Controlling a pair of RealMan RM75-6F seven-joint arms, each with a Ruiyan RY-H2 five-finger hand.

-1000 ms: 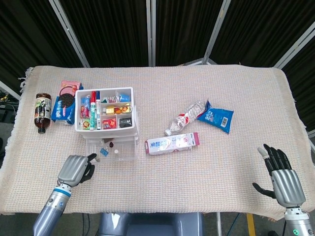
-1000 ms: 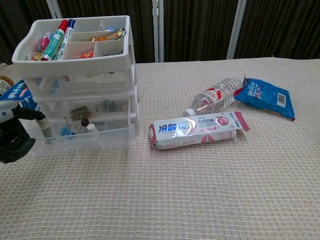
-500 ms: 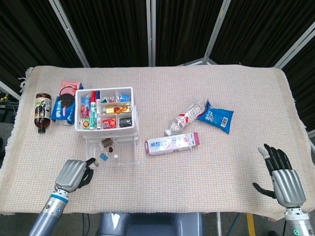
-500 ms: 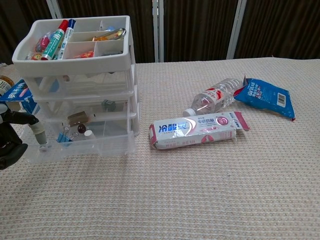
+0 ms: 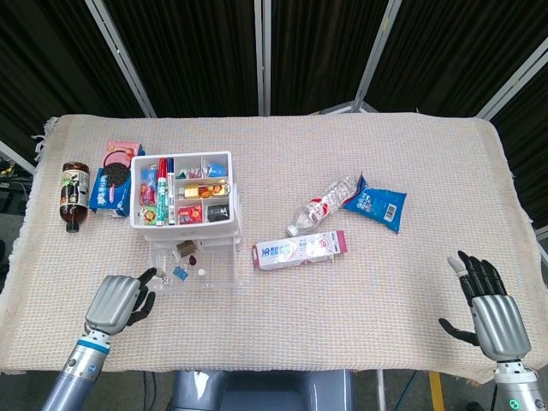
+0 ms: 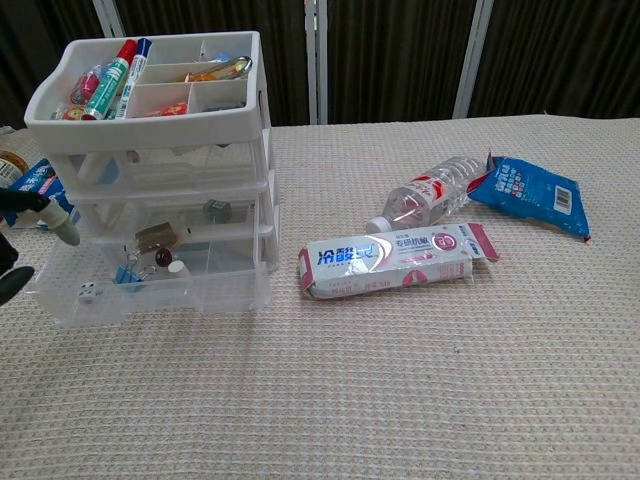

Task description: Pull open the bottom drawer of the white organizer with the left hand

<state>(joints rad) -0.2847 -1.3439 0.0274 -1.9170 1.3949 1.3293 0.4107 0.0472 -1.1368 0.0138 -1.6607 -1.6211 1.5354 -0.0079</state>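
Observation:
The white organizer stands at the left of the table, its top tray full of pens and small items. Its clear bottom drawer is pulled out toward me and holds a die, clips and other small bits. My left hand is just left of the drawer's front left corner. One fingertip points at the drawer's rim, raised off the front wall, with nothing held. My right hand hovers at the front right edge with its fingers spread.
A brown bottle and cookie packs lie left of the organizer. To its right lie a pink and white box, a crushed water bottle and a blue packet.
The bottom drawer has slid further out toward me. My left hand has risen a little and its finger has lifted off the drawer's front. The right hand has not moved.

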